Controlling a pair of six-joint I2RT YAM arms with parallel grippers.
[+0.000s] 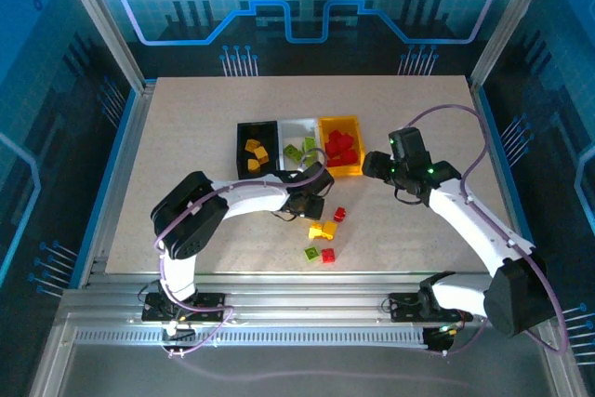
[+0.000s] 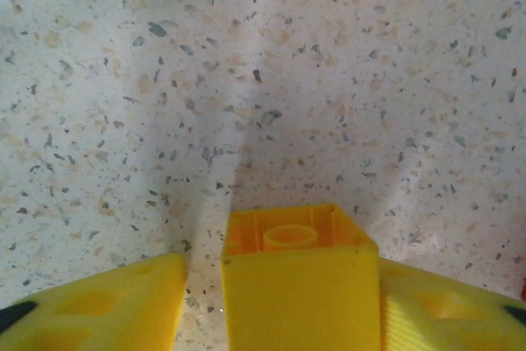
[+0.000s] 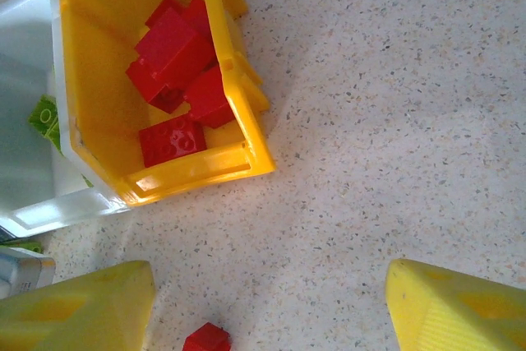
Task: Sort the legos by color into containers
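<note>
Three containers stand in a row: black (image 1: 256, 147) with yellow legos, white (image 1: 297, 141) with green ones, yellow-orange (image 1: 340, 144) with red ones (image 3: 177, 47). My left gripper (image 1: 314, 204) is low over the table in front of them. A yellow lego (image 2: 300, 293) sits between its jaws, hollow side showing. The right finger (image 2: 444, 310) touches the lego, while a thin strip of table shows beside the left finger (image 2: 107, 306). My right gripper (image 3: 271, 285) hangs open and empty just off the yellow-orange bin's (image 3: 238, 96) near corner.
Loose legos lie in front of the bins: a red one (image 1: 339, 214), yellow ones (image 1: 323, 230), a green one (image 1: 311, 253) and a red one (image 1: 328, 255). A red lego (image 3: 207, 339) lies near my left gripper. A metal frame surrounds the table.
</note>
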